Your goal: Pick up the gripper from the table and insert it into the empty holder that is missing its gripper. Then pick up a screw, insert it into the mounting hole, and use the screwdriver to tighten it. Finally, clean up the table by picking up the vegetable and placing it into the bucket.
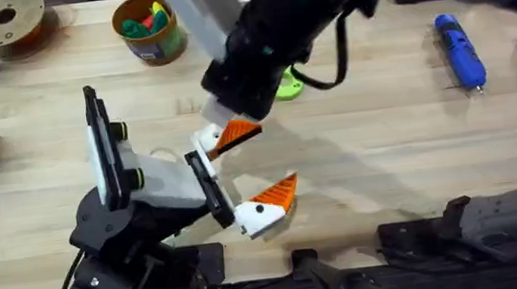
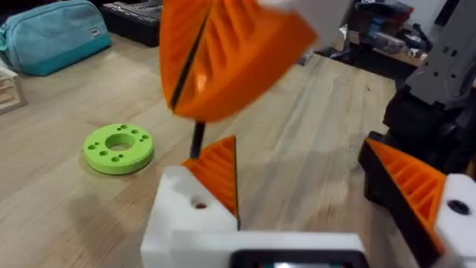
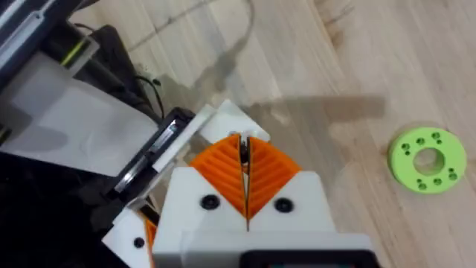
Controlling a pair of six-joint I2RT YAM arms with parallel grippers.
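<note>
Currently right tool [image 3: 244, 175] pads pressed together, hovering right over the holder [image 2: 195, 202]. Left tool [image 1: 256, 169] spread apart. Screwdriver [image 1: 460, 51] on surface [image 1: 384, 150] far right; bucket [image 1: 148, 27] at back.

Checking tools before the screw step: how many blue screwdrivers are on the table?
1. The screwdriver lies near the table's right edge. Part of the surface is covered, so another may be hidden.

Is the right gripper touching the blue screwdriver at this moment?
Apart. In the overhead view the screwdriver lies alone at the right side, and a wide stretch of bare wood separates it from the right gripper near the middle.
</note>
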